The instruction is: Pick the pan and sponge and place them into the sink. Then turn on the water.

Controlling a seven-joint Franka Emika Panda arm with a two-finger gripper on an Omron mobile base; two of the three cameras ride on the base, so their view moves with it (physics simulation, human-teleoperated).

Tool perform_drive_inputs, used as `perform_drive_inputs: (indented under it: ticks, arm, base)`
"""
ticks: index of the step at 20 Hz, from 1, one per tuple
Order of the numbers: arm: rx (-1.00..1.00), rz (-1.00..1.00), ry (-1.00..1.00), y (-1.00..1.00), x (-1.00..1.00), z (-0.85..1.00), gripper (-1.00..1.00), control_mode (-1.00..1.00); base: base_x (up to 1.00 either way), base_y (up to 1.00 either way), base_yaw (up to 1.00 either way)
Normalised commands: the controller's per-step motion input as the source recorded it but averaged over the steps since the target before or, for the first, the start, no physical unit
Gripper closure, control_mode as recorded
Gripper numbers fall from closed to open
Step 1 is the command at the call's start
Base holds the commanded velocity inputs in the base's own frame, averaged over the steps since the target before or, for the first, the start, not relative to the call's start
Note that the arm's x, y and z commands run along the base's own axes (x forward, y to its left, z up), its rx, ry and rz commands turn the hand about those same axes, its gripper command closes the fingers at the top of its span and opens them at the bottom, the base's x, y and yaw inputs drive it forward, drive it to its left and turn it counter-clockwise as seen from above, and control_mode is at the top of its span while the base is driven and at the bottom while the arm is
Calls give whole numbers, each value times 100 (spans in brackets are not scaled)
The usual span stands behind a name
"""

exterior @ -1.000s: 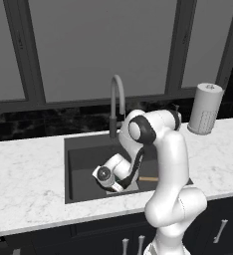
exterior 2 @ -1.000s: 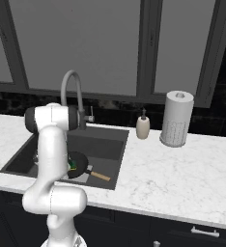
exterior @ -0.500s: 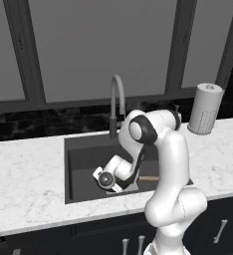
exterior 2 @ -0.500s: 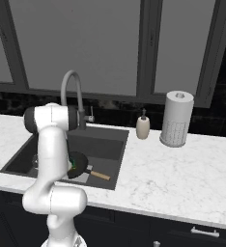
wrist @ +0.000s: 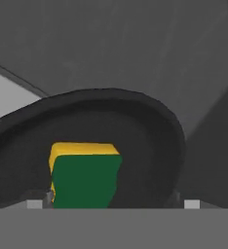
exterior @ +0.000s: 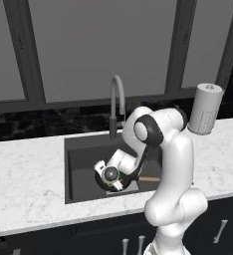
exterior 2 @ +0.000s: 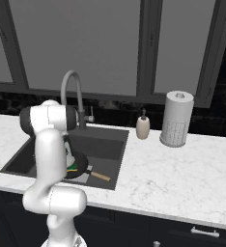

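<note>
Hand view showed the pan point(wrist: 135, 126) close up, its dark rim arching across the middle of the frame, with the sponge point(wrist: 84, 177) lying inside it at the lower left, green face toward the camera and a yellow band along its upper edge. The gripper point(wrist: 113, 204) hung just over the sponge with its two tips at the lower left and lower right corners of the pan's bowl, spread wide and released (the left tip sat just beside the sponge, and contact could not be told). Behind the pan lay the sink's grey floor, with a lighter patch at the left edge.

Left base view put the sink point(exterior: 78, 169) at the centre of the frame, sunk into the white marble table point(exterior: 24, 189). The pan rested in the basin's lower middle part, largely hidden by the arm, with its wooden handle point(exterior: 149, 179) pointing to the right of the frame, toward the basin's right wall. The basin's far left side lay open. The faucet point(exterior: 116, 107) rose behind the basin.

Right base view showed the pan point(exterior 2: 80, 166) near the basin's front edge, with green and yellow showing in it, and its handle point(exterior 2: 99, 176) running toward the lower right, close to the front right corner. A soap bottle point(exterior 2: 143, 127) and a paper towel roll point(exterior 2: 176, 119) stood on the table, right of the sink.
</note>
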Motion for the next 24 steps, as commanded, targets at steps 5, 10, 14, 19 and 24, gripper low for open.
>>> perform_drive_inputs:
  ticks: [5, 10, 14, 19, 24]
  arm:
    - [1, 0, -13, 28, -10, 100, -100, -100]
    - [0, 0, 0, 46, -16, 100, -100, -100]
    - [0, 0, 2, 48, -22, 100, -100, -100]
    - [0, 0, 2, 43, -25, 100, -100, -100]
    - [0, -4, -9, 32, -35, 100, -100, -100]
  base:
    - [0, 0, 0]
    - [0, 0, 0]
    - [0, 0, 0]
    - [0, 0, 0]
    - [0, 0, 0]
